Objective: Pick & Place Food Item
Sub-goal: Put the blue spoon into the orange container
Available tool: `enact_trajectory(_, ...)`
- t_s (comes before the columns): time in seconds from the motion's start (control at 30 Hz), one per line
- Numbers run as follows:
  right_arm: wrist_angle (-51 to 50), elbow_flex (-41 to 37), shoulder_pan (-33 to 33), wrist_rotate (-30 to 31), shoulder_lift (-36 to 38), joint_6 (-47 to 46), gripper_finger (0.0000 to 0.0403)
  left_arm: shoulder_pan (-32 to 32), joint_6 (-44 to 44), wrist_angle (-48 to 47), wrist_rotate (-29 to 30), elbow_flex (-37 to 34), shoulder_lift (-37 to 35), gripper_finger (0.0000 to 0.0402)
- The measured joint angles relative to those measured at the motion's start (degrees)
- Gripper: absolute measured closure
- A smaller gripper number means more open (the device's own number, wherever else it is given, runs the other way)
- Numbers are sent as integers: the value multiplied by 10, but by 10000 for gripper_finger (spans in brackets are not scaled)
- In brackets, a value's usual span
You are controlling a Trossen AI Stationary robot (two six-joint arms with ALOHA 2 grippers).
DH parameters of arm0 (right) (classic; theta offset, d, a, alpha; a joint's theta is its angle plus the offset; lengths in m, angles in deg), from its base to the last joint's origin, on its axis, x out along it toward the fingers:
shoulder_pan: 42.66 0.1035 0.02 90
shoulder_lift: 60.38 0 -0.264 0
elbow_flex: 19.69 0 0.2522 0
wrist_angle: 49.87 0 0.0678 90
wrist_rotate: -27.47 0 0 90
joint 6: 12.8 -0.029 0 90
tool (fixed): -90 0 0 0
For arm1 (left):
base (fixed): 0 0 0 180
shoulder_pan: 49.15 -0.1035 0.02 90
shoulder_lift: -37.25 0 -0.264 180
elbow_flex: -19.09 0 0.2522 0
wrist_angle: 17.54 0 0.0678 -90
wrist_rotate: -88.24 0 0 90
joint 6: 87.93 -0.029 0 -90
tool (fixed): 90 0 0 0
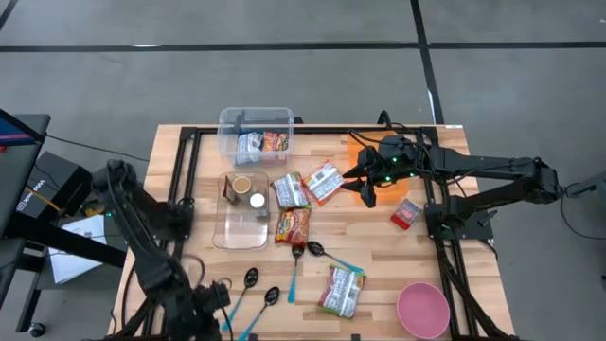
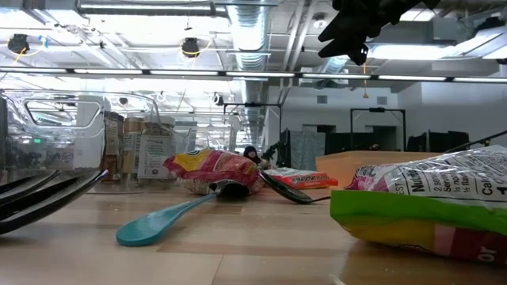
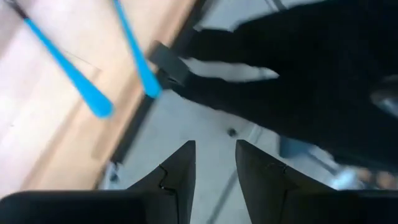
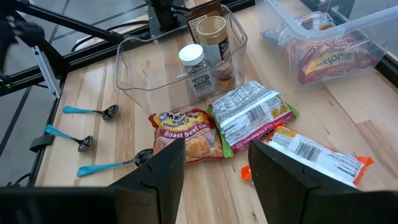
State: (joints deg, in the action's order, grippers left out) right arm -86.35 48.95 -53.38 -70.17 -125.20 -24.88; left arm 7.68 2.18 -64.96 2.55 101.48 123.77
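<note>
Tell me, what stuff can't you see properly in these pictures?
- Left claw: in the high view it sits at the table's front edge, partly cut off by the picture's bottom.
- Green noodle pack: cut off by the low view's right edge.
- Pink bowl: out of sight in the low view.
- Packets in the lidless bin: labels too small to read from above.
- Right claw: holds nothing.

So the lidless bin (image 1: 256, 133) sits at the far edge with packets in it, the tray (image 1: 243, 210) holding jars just nearer. Three noodle packs (image 1: 294, 225) lie right of the tray, spoons (image 1: 248, 280) along the near edge, bowl (image 1: 422, 310) near right.
</note>
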Motion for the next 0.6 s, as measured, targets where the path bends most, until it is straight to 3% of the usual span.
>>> enact_trajectory(0.13, 0, 0, 0, 0, 0, 0, 233, 10, 48, -15, 66, 0, 62, 293)
enact_trajectory(0.37, 0, 0, 0, 0, 0, 0, 233, -6, 64, -16, 128, 0, 156, 293)
enact_trajectory(0.6, -2, 0, 0, 0, 0, 0, 233, -32, 114, -83, 184, 0, 188, 305)
